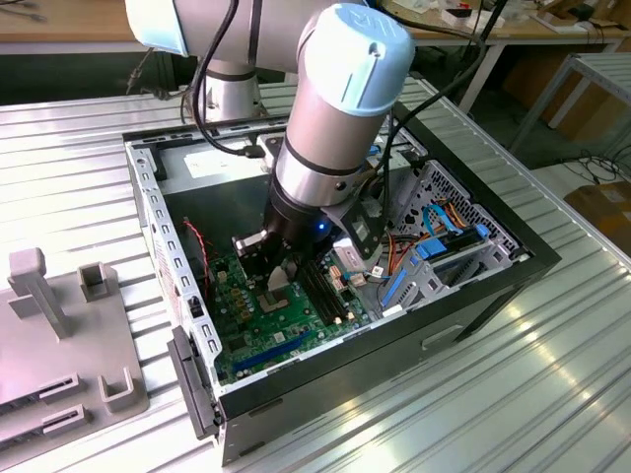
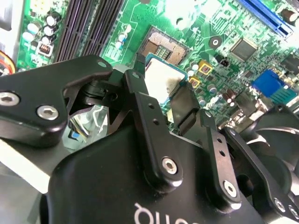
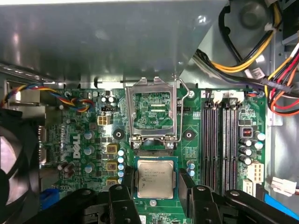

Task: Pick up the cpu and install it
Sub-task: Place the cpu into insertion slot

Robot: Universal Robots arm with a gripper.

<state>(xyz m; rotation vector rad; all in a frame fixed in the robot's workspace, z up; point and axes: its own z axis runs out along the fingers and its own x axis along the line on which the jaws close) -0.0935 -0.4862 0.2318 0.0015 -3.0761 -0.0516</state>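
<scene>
First wrist view: the jaws clamp the cpu (image 3: 155, 179) flat, metal top facing up.

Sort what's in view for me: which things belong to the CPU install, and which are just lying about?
Part of the job:
the cpu, gripped by the gripper
the open socket
its raised metal frame
the motherboard

Just there:
the memory slots
the fan
the cable bundle
the grey fixture outside the case
</scene>
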